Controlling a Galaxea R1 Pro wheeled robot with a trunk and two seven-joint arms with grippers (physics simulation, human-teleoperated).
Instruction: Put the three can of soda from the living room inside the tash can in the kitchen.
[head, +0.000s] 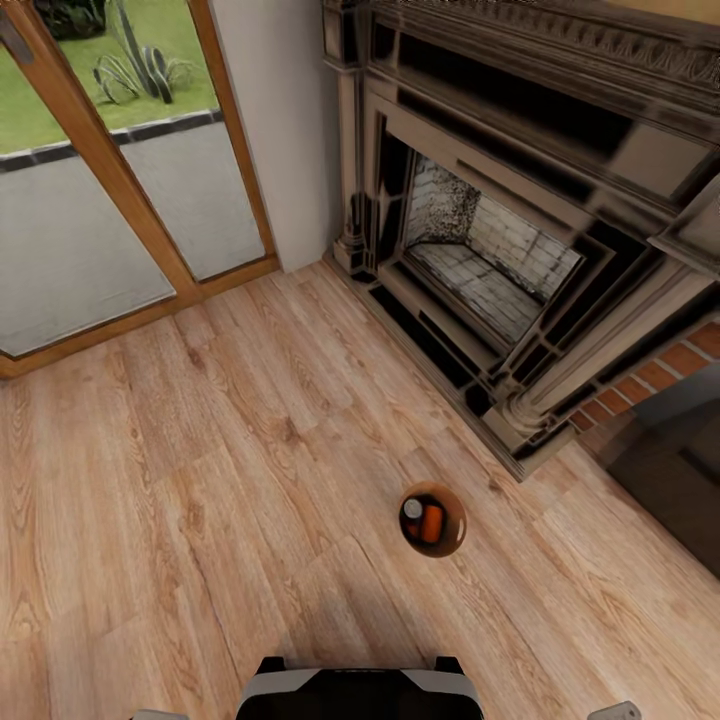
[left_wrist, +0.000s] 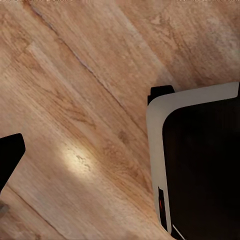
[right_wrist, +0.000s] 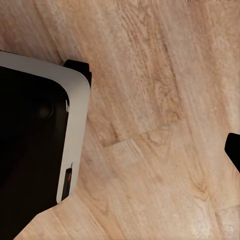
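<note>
A small round trash can (head: 447, 545) with a glossy orange-brown inside stands on the wood floor just ahead of my base, near the fireplace. An orange-red soda can (head: 431, 523) lies inside it, the silvery top (head: 412, 509) of another to its left. The third soda can is out of view. Low beside my base, one dark fingertip (left_wrist: 10, 155) of the left gripper shows at the frame edge over bare floor. One dark fingertip (right_wrist: 234, 150) of the right gripper shows the same way. Nothing is held by either.
An ornate dark fireplace (head: 500, 250) with brick at its side (head: 650, 375) fills the right and far side. A wood-framed glass door (head: 100, 200) to a garden is at the far left. My white and black base (head: 360, 690) shows at the bottom.
</note>
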